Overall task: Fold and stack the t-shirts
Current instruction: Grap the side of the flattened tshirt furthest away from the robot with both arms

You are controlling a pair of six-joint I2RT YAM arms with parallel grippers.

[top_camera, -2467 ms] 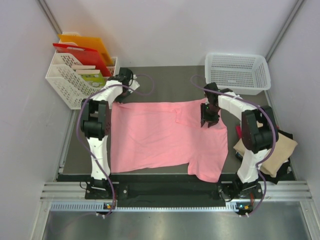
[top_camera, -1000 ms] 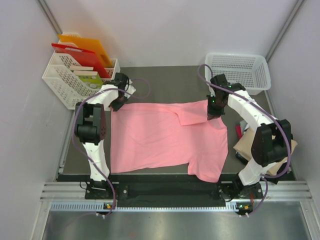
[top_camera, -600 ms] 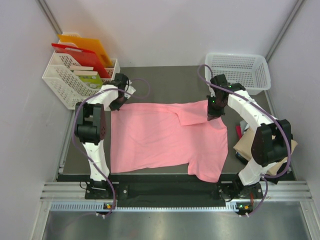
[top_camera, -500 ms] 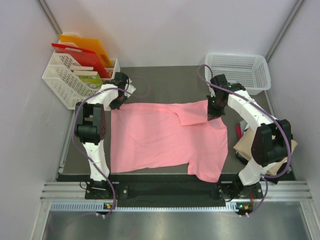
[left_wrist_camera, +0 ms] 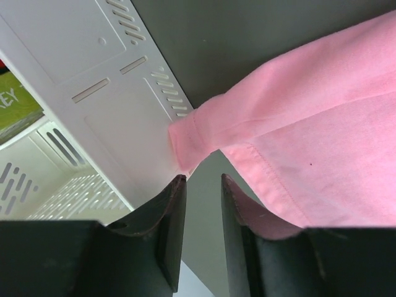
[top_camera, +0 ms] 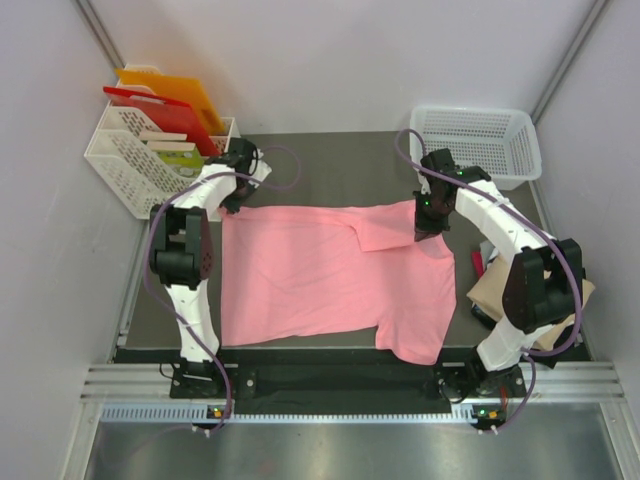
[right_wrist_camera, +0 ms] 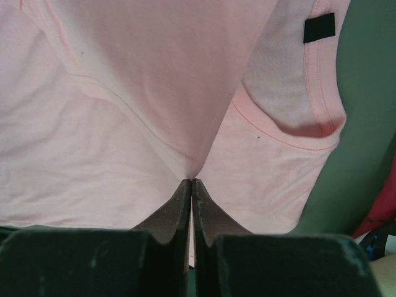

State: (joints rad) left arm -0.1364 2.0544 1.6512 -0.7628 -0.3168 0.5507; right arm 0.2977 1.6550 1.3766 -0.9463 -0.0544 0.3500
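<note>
Your salmon-pink t-shirt lies spread across the table, reaching its near edge. Your right gripper pinches a fold at the shirt's far right corner. Your left gripper is slightly parted, with the far left hem corner just beyond it.

The salmon-pink t-shirt lies spread flat across the middle of the table. Its far right part is folded over toward the near side, and one sleeve reaches the near edge. At the right edge, a folded tan-beige t-shirt rests on a dark one, with red cloth beside them.
</note>
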